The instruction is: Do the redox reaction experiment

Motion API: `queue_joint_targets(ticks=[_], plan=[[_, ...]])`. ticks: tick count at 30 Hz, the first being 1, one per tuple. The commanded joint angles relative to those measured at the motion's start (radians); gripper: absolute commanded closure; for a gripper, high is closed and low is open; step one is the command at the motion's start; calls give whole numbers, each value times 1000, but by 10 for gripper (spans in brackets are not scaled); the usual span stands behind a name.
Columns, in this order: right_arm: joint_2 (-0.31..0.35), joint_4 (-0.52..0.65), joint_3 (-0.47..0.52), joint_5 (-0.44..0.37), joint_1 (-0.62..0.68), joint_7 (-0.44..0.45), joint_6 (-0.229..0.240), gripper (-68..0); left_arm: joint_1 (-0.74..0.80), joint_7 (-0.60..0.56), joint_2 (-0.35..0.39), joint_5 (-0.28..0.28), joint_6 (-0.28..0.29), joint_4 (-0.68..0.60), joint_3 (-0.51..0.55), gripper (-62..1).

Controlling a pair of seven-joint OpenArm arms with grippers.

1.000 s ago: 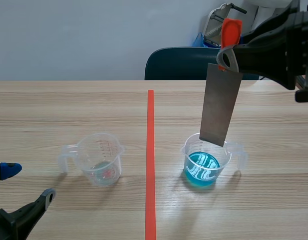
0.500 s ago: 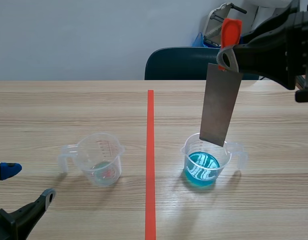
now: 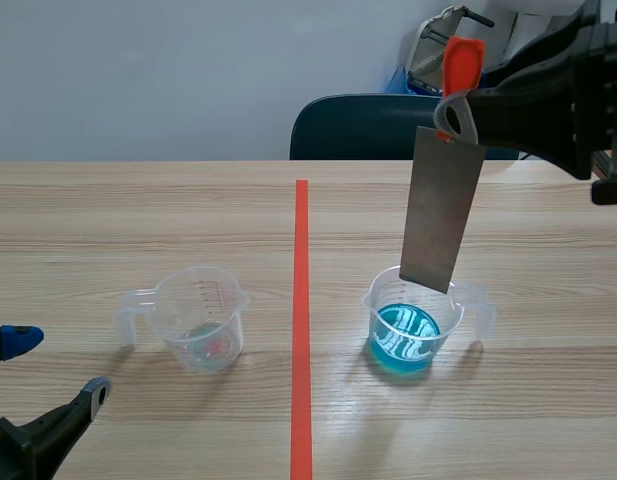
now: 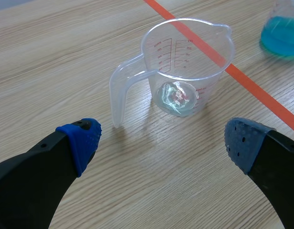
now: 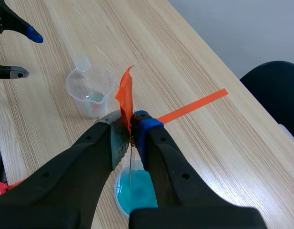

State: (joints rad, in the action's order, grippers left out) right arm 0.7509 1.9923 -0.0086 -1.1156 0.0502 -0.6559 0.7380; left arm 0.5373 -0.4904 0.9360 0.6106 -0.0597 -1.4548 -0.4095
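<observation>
Two clear cups stand on a wooden table (image 3: 138,220), either side of one orange tape line (image 3: 301,300): the left cup (image 3: 200,318) nearly empty, the right cup (image 3: 416,325) holding blue liquid. One metal strip (image 3: 443,215) hangs near upright over the right cup, pinched in the right gripper (image 5: 130,126); the left gripper (image 4: 163,140) gapes wide near the left cup. One dark chair (image 3: 358,125), pale wall (image 3: 138,80) behind

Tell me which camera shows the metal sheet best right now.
The scene view: the metal sheet shows its whole flat face, hanging from the right arm's jaws over the blue-liquid cup. The right wrist view catches it only edge-on, a thin line between the jaws. The left wrist view misses it.
</observation>
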Motion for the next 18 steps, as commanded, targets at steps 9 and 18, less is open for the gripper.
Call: queue_joint_targets(ticks=[9,18], plan=[[8,9,10,-15,-14,14,8,-6,-3,-14,-5,0,-2,-13,8,-555],[2,9,7,-19,-20,18,8,-6,-3,-14,-5,0,-2,-13,8,-555]])
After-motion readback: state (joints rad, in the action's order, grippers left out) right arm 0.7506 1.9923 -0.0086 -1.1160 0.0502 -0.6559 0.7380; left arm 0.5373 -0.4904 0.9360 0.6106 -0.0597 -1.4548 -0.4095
